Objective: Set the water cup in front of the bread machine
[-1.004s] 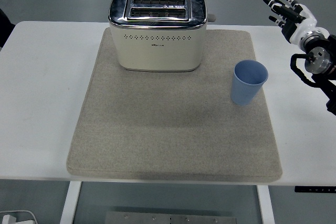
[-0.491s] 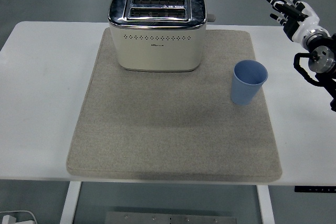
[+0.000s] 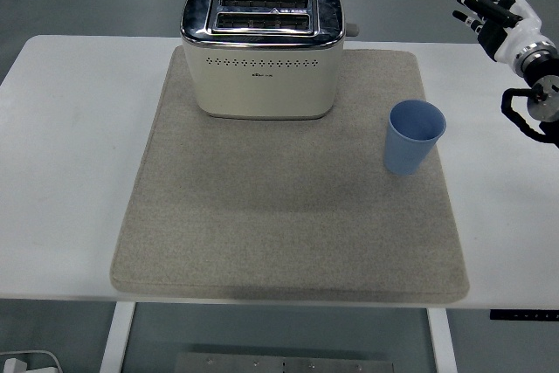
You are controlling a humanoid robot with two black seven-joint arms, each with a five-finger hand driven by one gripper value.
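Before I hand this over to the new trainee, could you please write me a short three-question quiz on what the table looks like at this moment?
1. True or false: the blue cup stands upright on the grey mat.
2. On which side of the toaster is the cup, seen from the robot? A) left B) right C) directly in front
3. What is the right hand holding?

Key:
1. True; it stands near the mat's right edge, mouth up.
2. B; it sits to the right and a little nearer the robot.
3. Nothing; its fingers are spread, raised above the table's far right corner, well apart from the cup.
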